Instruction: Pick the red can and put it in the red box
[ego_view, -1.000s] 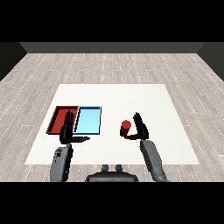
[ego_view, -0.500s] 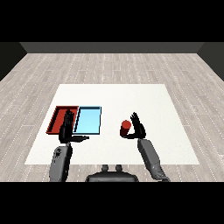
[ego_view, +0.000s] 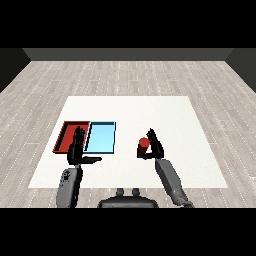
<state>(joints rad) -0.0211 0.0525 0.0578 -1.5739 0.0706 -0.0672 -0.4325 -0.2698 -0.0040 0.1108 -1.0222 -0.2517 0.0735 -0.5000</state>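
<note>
The red can (ego_view: 143, 145) stands upright on the white table (ego_view: 130, 110), right of the two trays. My right hand (ego_view: 155, 145) is against the can's right side, fingers curving round it and the thumb under its near side. The red tray (ego_view: 67, 132) lies at the left with the light blue tray (ego_view: 101, 137) beside it. My left hand (ego_view: 77, 150) hovers open over the near edge of the red tray, fingers straight up and thumb out to the right.
Bare white table lies between the blue tray and the can. The table's near edge runs just under both forearms; grey plank floor surrounds it.
My right hand has shifted left and closed in on the red can; its fingers now curl beside it. The left hand has stayed put.
</note>
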